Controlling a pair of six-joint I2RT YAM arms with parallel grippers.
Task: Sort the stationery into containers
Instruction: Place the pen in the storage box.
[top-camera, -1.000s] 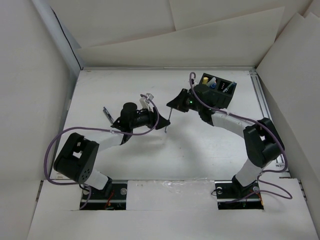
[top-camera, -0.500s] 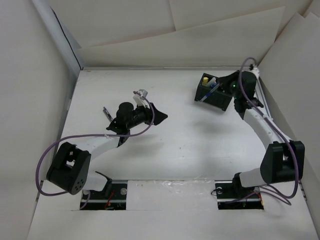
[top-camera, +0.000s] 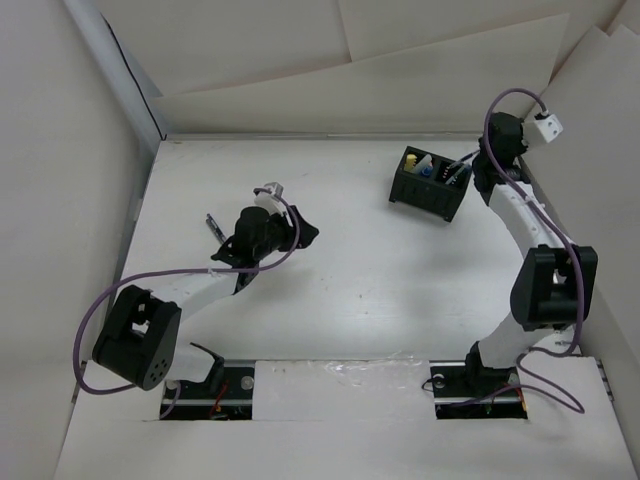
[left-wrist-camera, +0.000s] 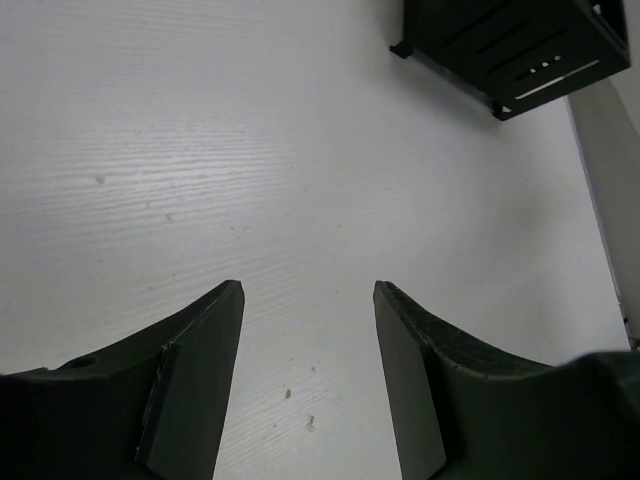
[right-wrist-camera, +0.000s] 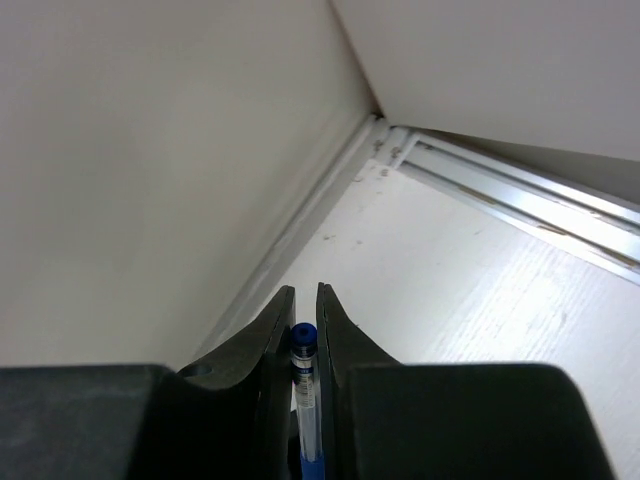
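The left claw (left-wrist-camera: 308, 295) is seen hovering over the white counter (top-camera: 380, 290) on its left half, fingers spread apart with nothing but bare surface between them. From its wrist view the black box (left-wrist-camera: 520, 45) is caught in the top right corner, well apart from the fingertips. In the overhead view the box (top-camera: 420, 192) is found at the far right of the counter, set at a slant, with a yellow-capped piece (top-camera: 422, 162) visible in its left compartment and something blue beside it. The right arm is raised at the far right corner, just beside the box's right end. The right claw (right-wrist-camera: 305, 300) is clamped on a blue pen (right-wrist-camera: 304, 380), whose dark blue cap is pinched just below the fingertips. Beyond them, a pale wall (right-wrist-camera: 150, 150) and a metal rail (right-wrist-camera: 500, 190) along the counter's edge are picked out.
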